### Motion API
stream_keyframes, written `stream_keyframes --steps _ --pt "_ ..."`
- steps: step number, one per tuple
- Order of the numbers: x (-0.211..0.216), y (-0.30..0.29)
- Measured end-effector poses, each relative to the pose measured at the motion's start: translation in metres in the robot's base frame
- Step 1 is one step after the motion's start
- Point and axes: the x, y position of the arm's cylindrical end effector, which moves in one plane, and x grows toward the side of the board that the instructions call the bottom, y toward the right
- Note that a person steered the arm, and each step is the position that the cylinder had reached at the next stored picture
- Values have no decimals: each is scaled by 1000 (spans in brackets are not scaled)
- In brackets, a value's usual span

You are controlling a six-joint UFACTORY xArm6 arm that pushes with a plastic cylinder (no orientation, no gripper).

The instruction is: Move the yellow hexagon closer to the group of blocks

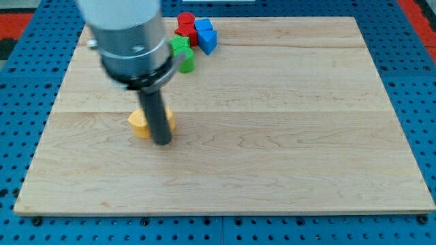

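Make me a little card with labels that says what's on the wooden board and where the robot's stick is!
board: pale wooden board on a blue pegboard
target: yellow hexagon block, view's left, partly hidden by rod
group: red blocks, blue blocks, green blocks, clustered at view's top
my tip: at the yellow block's lower right edge
gap: yellow block apart from group

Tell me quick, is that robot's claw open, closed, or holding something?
No claw here: the arm ends in a plain rod, holding nothing.
My tip sits at the view's bottom side of the yellow hexagon, seemingly touching it.
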Motion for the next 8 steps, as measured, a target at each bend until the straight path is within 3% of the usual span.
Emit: stream_keyframes --steps 1,2,3,4,6,7,8 --pt "-48 41" --pt "-78 43" --pt "-1 81" --pt "1 15" --pt "-57 -50" --pt "-111 -36" --pt "-85 -30"
